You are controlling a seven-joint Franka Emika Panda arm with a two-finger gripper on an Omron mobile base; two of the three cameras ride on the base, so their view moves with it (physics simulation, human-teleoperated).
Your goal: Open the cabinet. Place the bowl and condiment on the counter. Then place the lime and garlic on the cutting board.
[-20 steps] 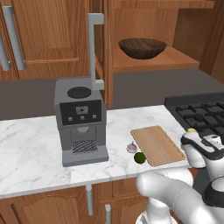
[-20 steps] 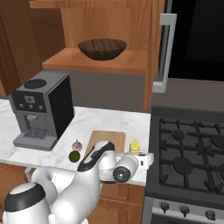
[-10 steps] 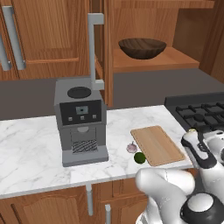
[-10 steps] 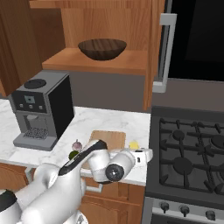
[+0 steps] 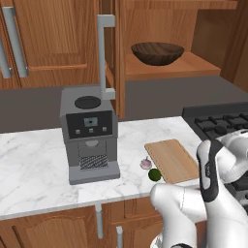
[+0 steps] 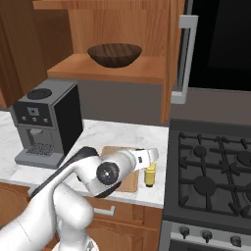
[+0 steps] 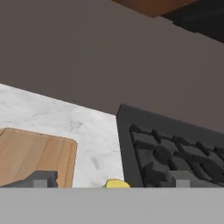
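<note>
Cabinet (image 5: 116, 53) open at the top of the left base view, door swung edge-on toward the camera, so the shelf is reachable. Bowl (image 6: 114, 54) on that shelf at upper centre of the right base view, not yet brought down. Condiment (image 6: 150, 175) upright on the counter (image 6: 103, 132) at centre of that view, between the cutting board (image 5: 173, 160) and the hob (image 6: 215, 171), its part of the task not yet done. Gripper (image 7: 109, 181) low at the bottom of the hand view, fingers spread well apart either side of the bottle's yellow top with nothing gripped, most likely about to grasp it. Garlic (image 5: 145, 163) and lime (image 5: 154, 175) at lower centre of the left base view, just off the board's left edge, on bare marble. Coffee machine (image 5: 89, 133) at centre left, clear of the work.
</note>
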